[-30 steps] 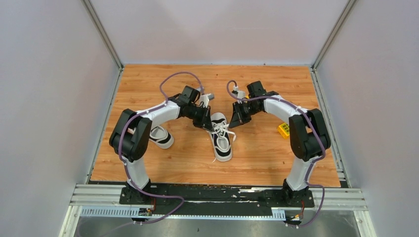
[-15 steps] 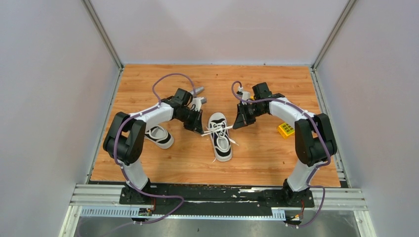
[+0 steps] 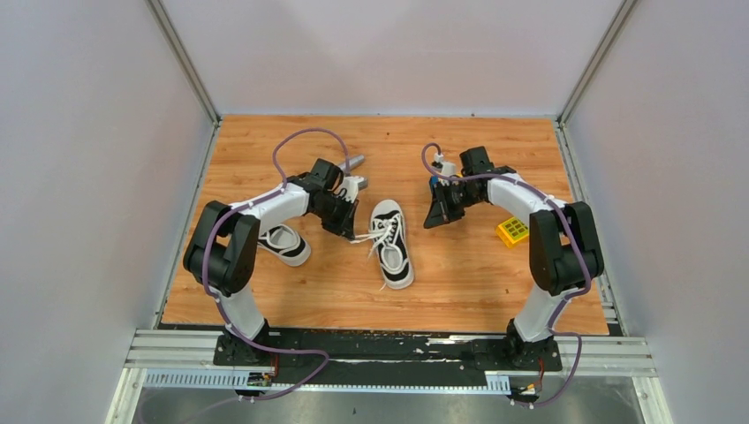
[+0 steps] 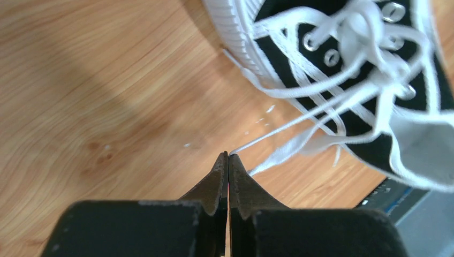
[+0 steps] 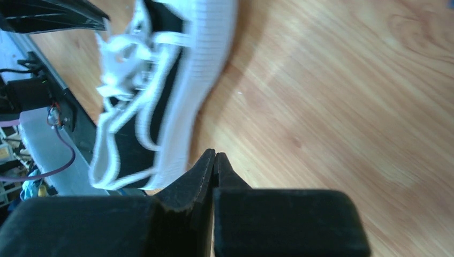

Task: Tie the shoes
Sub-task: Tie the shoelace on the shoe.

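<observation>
One black-and-white shoe (image 3: pixel 394 245) lies in the middle of the wooden floor with its white laces loose. The other shoe (image 3: pixel 284 244) lies to its left, partly under my left arm. Just left of the middle shoe, my left gripper (image 3: pixel 350 236) is shut on a white lace (image 4: pixel 278 131). The lace runs taut from the tips of that gripper (image 4: pixel 228 155) to the shoe (image 4: pixel 369 123). My right gripper (image 3: pixel 431 223) hangs to the right of the shoe, apart from it. In the right wrist view this gripper (image 5: pixel 214 154) is shut with nothing between its jaws, beside the shoe's white sole (image 5: pixel 182 101).
A small yellow block (image 3: pixel 510 231) lies on the floor to the right, near my right arm. Grey walls close in the wooden floor (image 3: pixel 459 291) on three sides. The arms' base rail (image 3: pixel 389 349) runs along the near edge.
Both grippers have drawn apart from over the middle shoe. The left went left and down with the lace. The right went right, clear of the shoe.
</observation>
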{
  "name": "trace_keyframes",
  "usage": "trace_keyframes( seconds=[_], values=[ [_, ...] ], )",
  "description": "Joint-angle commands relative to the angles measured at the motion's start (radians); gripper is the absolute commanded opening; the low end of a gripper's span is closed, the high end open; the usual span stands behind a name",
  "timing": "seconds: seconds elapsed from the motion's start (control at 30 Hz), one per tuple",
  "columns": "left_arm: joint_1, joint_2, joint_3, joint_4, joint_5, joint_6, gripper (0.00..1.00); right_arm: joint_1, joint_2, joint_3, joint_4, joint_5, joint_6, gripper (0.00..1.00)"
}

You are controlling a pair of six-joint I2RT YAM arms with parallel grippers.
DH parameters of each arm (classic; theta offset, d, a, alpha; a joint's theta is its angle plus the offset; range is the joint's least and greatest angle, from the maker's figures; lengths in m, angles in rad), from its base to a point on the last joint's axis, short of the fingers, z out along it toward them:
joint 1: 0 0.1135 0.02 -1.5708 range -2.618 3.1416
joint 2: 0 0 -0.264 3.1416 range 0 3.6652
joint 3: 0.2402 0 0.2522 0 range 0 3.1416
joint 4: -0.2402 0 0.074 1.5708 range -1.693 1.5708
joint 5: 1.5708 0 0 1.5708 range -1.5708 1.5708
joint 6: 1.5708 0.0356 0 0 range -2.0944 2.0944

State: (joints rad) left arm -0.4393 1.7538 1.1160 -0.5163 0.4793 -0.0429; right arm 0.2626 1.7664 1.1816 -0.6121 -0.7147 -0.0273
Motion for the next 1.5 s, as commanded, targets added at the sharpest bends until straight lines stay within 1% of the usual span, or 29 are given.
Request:
trace_keyframes(
  seconds=[0.0,0.13,0.2,0.27,0.33,0.43,0.5,0.53,0.6,0.7,0.73,0.77,0.83,0.93,1.0,1.13,1.3,1.47],
  values=[
    [0.020,-0.007,0.007,-0.081,-0.133,0.087,0.00,-0.039,0.009,-0.009,-0.010,0.068,-0.019,0.00],
    [0.020,-0.008,0.014,-0.094,-0.163,0.106,0.00,-0.058,0.010,-0.037,-0.014,0.068,-0.020,0.00],
    [0.020,-0.022,0.012,-0.079,-0.128,0.113,0.00,-0.060,0.004,-0.037,-0.019,0.021,-0.040,0.00],
    [0.019,-0.026,0.014,-0.046,-0.058,0.105,0.00,-0.058,-0.006,-0.013,-0.018,-0.056,-0.054,0.01],
    [0.009,-0.017,0.029,-0.013,0.010,0.086,0.00,-0.055,-0.015,0.029,-0.018,-0.111,-0.064,0.11],
    [-0.003,-0.002,0.045,0.052,0.117,0.053,0.01,-0.046,-0.008,0.099,-0.015,-0.191,-0.064,0.33],
    [-0.007,0.018,0.061,0.084,0.195,0.021,0.01,-0.037,0.022,0.140,-0.018,-0.237,-0.032,0.44],
    [-0.009,0.036,0.077,0.090,0.237,0.017,0.01,-0.030,0.041,0.157,-0.017,-0.243,-0.005,0.51],
    [-0.016,0.060,0.104,0.091,0.263,0.018,0.00,-0.009,0.073,0.180,0.001,-0.248,0.059,0.61],
    [-0.019,0.081,0.128,0.095,0.279,0.020,0.00,0.026,0.113,0.215,0.003,-0.182,0.167,0.78],
    [-0.019,0.083,0.133,0.096,0.284,0.018,0.00,0.035,0.123,0.224,0.002,-0.162,0.195,0.81],
    [-0.020,0.086,0.134,0.103,0.285,0.016,0.00,0.046,0.131,0.233,-0.006,-0.140,0.218,0.82],
    [-0.021,0.088,0.128,0.117,0.287,0.005,0.00,0.082,0.146,0.250,-0.018,-0.094,0.250,0.78],
    [-0.021,0.085,0.126,0.125,0.281,-0.016,0.00,0.125,0.159,0.268,-0.022,0.000,0.302,0.64],
    [-0.021,0.080,0.119,0.128,0.271,-0.030,0.00,0.146,0.175,0.284,-0.031,0.059,0.320,0.58],
    [-0.021,0.069,0.108,0.129,0.273,-0.040,0.00,0.155,0.210,0.313,-0.032,0.115,0.365,0.53],
    [-0.021,0.066,0.102,0.129,0.274,-0.046,0.00,0.170,0.253,0.334,-0.036,0.158,0.379,0.51],
    [-0.021,0.063,0.101,0.127,0.271,-0.047,0.00,0.186,0.275,0.340,-0.045,0.169,0.363,0.42]
  ],
)
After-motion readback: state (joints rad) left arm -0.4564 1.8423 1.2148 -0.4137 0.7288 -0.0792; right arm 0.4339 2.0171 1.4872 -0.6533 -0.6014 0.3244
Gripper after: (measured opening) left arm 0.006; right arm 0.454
